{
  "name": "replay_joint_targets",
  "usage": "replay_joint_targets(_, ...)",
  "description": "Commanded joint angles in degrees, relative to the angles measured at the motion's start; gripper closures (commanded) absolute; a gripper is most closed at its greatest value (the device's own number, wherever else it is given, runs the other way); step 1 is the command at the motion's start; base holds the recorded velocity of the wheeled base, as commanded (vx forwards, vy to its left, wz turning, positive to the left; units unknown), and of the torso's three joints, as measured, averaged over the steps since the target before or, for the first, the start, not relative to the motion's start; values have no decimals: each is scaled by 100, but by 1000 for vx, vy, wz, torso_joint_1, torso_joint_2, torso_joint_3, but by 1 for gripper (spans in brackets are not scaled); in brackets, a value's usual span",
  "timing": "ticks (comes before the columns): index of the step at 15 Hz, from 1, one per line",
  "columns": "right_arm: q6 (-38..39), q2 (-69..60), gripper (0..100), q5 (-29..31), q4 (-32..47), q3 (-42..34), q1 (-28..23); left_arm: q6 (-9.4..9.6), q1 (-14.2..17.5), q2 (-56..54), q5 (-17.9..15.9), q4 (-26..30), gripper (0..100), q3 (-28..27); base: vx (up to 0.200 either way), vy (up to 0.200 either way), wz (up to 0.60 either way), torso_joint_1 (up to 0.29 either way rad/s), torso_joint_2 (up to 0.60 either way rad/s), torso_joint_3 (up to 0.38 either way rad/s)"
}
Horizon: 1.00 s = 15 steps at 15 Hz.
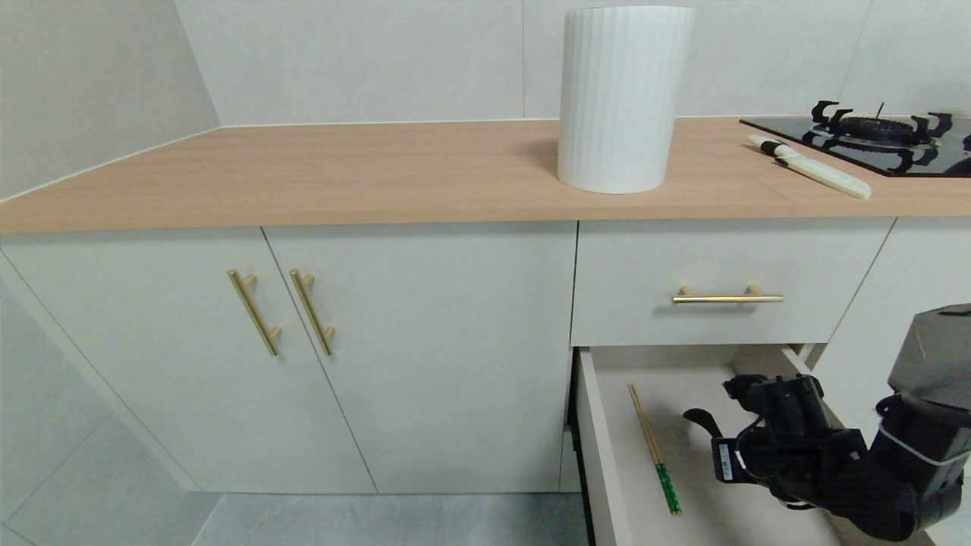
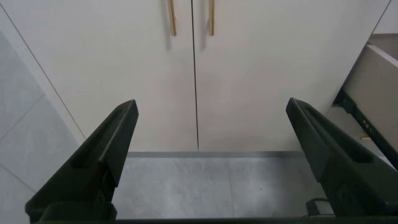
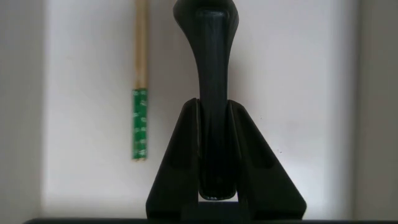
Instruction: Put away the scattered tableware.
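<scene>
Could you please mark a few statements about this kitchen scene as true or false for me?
1. The lower drawer is open. True.
2. The chopsticks lie on the countertop. False: they lie inside the open lower drawer.
3. The right gripper is shut on a black utensil. True.
4. The left gripper holds the knife. False: its jaws are open and empty, and the knife lies on the countertop beside the stove.
5. The white ribbed container stands upright on the countertop. True.
</scene>
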State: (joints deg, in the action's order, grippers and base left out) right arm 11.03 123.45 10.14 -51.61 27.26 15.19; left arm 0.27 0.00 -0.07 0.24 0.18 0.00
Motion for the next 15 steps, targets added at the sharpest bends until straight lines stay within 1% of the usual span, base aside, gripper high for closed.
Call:
replay_joint_targets(1, 13, 645, 100, 137, -402, -19, 2, 0, 0, 7, 2, -1, 0, 0, 0, 0, 0, 0, 0, 0)
replay_joint_targets(3, 4, 979, 100, 357, -868, -28, 2, 0, 0, 7, 2, -1, 0, 0, 0, 0, 0, 0, 0, 0)
replay_joint_targets(5, -5, 1119, 100, 366, -1061, -28, 2, 0, 0, 7, 2, -1, 0, 0, 0, 0, 0, 0, 0, 0)
replay_joint_targets(15, 4, 1111, 100, 383, -1079, -19, 2, 0, 0, 7, 2, -1, 0, 0, 0, 0, 0, 0, 0, 0)
